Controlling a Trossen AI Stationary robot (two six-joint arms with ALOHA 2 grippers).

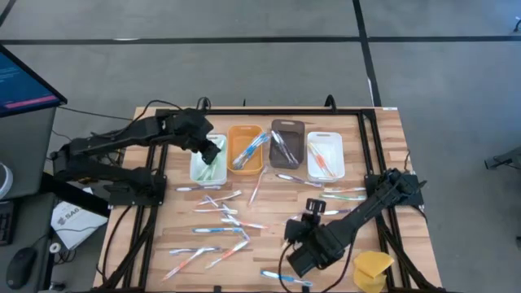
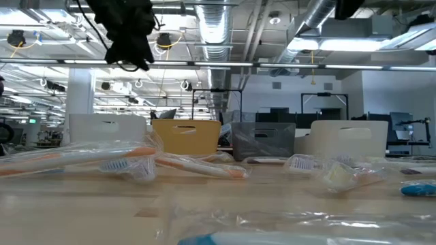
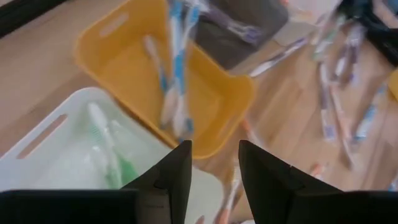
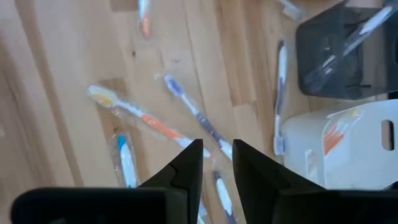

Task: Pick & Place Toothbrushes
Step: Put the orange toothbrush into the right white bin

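While left tool (image 1: 213,152) hovers open, green toothbrush (image 3: 126,169) below in pale bin (image 1: 198,172)

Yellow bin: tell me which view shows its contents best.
Left wrist view: the yellow bin is large in the picture, blue and white toothbrushes visible inside. High view shows it small; low view shows only its front wall; the right wrist view misses it.

In the low view, a clear-wrapped blue-headed toothbrush (image 2: 417,190) at 3 o'clock is cut by the frame edge. The pale green rectangular plastic bin (image 1: 207,167) is partly hidden (the left gripper (image 1: 213,151) overhangs it).
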